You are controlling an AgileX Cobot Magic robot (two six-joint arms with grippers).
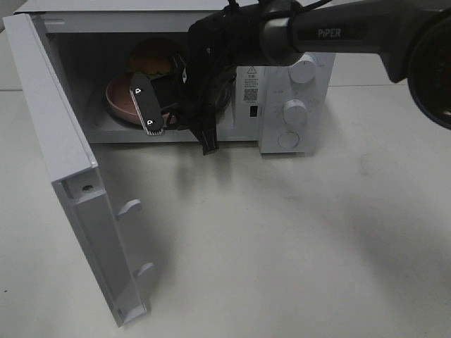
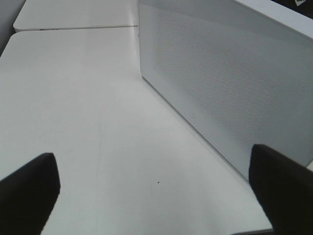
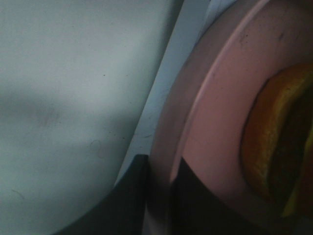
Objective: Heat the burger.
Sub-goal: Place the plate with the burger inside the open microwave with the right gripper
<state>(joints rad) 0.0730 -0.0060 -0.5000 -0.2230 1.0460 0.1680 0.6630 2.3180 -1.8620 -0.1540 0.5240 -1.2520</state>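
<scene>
First, table (image 1: 296,253): white top, filling the high view from 3 o'clock round to 8 o'clock.
Door (image 1: 70,162): swung fully open, running from 11 o'clock of the high view down to 7 o'clock; its inner face and two hooks (image 1: 130,206) are turned toward the middle.
Left gripper (image 2: 156,196): jaws wide, nothing between them. Its dark fingers (image 2: 29,191) hang over the table, near the door's dotted outer face. It lies outside the high view.
Right arm (image 1: 331,32): enters from 2 o'clock and reaches into the mouth of the oven (image 1: 313,120).
Right gripper (image 3: 159,193): jaws narrow, pinching the plate's rim, with one finger on each side of it.
Plate (image 1: 118,98): pink and round, lying on the cavity floor. The grip is at about 4 o'clock of its rim in the high view.
Burger (image 1: 149,62): on the plate inside the oven, not between the jaws. It lies past them, at about 12 o'clock from the grip, with bare pink plate between bun and fingers.
Knobs (image 1: 294,109): white, stacked on the oven's front panel at 3 o'clock of the cavity.
</scene>
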